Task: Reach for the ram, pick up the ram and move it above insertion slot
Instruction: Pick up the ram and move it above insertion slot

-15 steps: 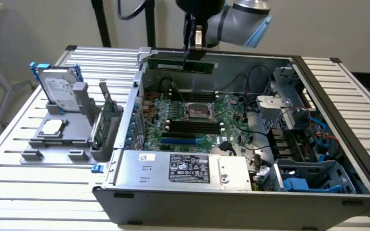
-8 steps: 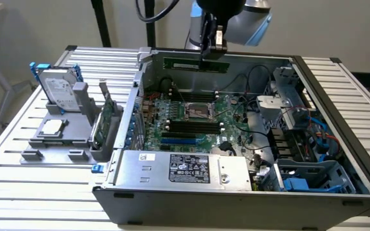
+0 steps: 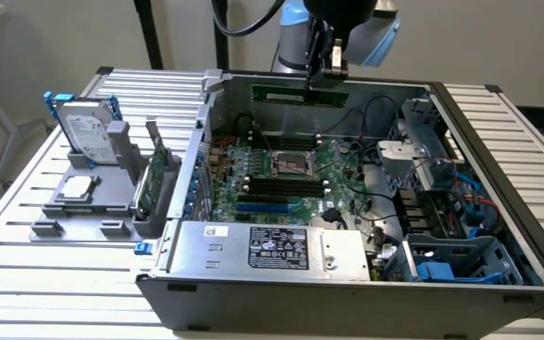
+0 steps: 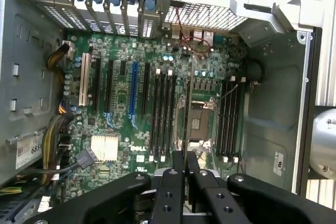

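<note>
My gripper (image 3: 314, 86) hangs over the back of the open computer case (image 3: 348, 297), shut on the ram (image 3: 286, 94). The ram is a long thin green stick held level above the motherboard (image 3: 282, 177), close to the case's far wall. In the wrist view the gripper (image 4: 186, 163) points down at the board, and the ram (image 4: 187, 103) shows edge-on as a thin dark strip between the fingers. Black memory slots (image 4: 163, 114) lie on one side of that strip, beyond the processor socket (image 4: 199, 124) lies another group of slots (image 4: 231, 114). Both slot groups also appear in the exterior view: memory slots (image 3: 282, 188).
On the exterior view's left a grey holder (image 3: 83, 212) carries a silver hard drive (image 3: 88, 131), a green expansion card (image 3: 154, 177) and a processor chip (image 3: 78, 185). The power supply (image 3: 272, 248) fills the case front. Cables and a blue-tabbed drive cage (image 3: 452, 262) crowd the right side.
</note>
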You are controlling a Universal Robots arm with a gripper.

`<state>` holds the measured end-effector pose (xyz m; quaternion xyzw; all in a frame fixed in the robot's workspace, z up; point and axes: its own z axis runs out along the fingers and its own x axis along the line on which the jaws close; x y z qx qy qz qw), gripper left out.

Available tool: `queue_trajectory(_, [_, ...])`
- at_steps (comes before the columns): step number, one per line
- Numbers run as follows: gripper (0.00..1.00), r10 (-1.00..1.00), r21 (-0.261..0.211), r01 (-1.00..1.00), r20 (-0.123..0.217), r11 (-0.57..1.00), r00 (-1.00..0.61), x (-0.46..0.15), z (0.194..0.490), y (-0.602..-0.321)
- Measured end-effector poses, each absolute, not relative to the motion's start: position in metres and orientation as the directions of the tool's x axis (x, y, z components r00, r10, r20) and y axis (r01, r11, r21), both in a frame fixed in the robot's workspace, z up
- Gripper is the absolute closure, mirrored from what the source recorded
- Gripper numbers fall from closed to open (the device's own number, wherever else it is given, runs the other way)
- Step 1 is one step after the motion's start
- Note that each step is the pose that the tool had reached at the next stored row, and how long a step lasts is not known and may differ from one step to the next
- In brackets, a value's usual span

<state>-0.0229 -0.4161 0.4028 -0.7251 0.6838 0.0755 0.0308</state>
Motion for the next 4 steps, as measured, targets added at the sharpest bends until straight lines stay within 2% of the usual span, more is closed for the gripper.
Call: queue_trajectory(4, [0.87, -0.987, 0.059, -0.996, -0.152, -0.063, 0.053, -0.0228, 0.4028, -0.4161])
